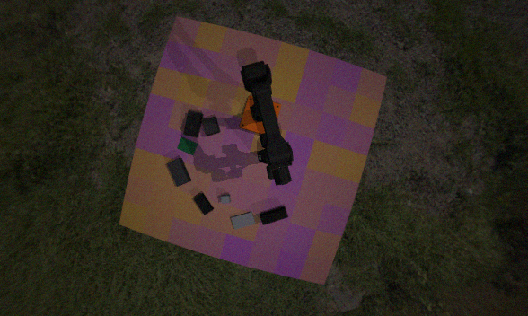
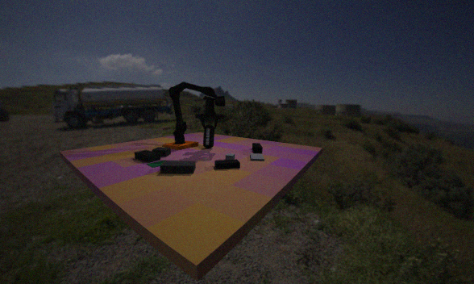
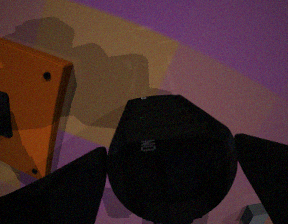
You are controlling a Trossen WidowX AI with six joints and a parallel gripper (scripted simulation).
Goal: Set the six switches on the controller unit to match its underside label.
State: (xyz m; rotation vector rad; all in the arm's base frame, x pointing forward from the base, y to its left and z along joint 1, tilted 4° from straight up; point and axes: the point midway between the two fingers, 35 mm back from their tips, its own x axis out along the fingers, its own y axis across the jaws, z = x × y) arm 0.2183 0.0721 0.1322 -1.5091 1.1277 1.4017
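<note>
Two fingers of one tool clamp one dark unit; seven blocks, one green plate lie nearby.

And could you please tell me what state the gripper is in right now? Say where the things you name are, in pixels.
Gripper (image 2: 209,124) (image 3: 171,149): closed on the controller unit (image 2: 208,138) (image 3: 172,172), holding it off the bench.

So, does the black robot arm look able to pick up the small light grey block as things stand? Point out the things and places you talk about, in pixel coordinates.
Probably not: its tool (image 1: 277,167) (image 2: 208,124) (image 3: 171,149) seems occupied by the dark grey controller unit (image 2: 208,138) (image 3: 170,175), though nothing covers the block (image 1: 225,198) (image 2: 230,156) (image 3: 254,215) from above.
</note>
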